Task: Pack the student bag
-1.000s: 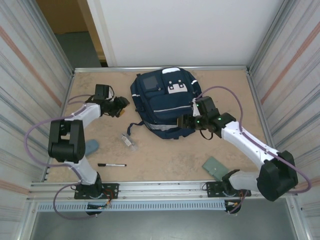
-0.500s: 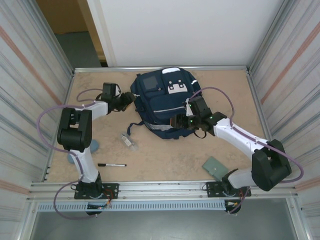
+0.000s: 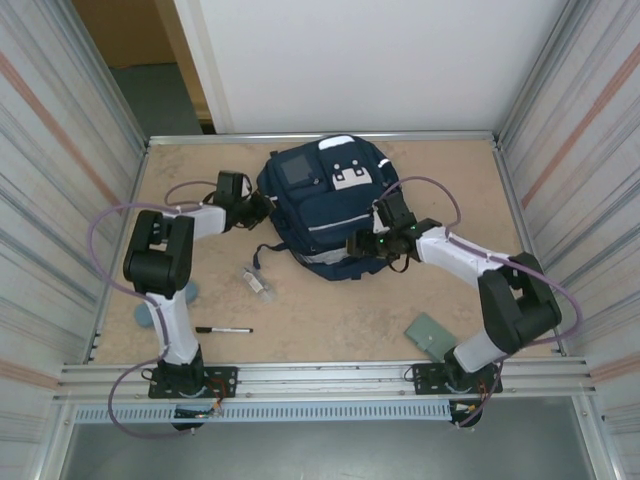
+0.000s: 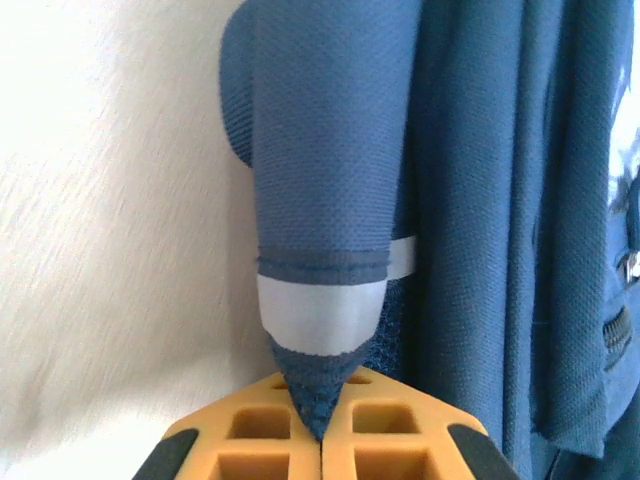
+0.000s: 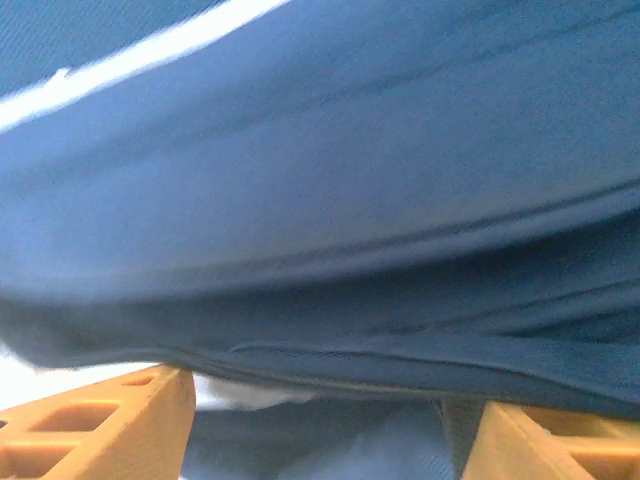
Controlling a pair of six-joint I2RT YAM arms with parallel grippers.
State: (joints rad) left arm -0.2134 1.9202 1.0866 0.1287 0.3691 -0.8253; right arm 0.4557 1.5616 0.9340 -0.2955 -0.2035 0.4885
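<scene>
From above, you've got the student bag lying on the bench between both arms. Your left end effector touches the bag's left edge, and your right end effector sits at the bag's near right corner. A pen lies well apart, nearer than the bag and to its left.

Left wrist: your jaws are pinched tight on a blue strap tab with a pale band, the bag's body just right of it.

Right wrist: your fingers stand wide, the bag's blue fabric stretching across above them.
</scene>
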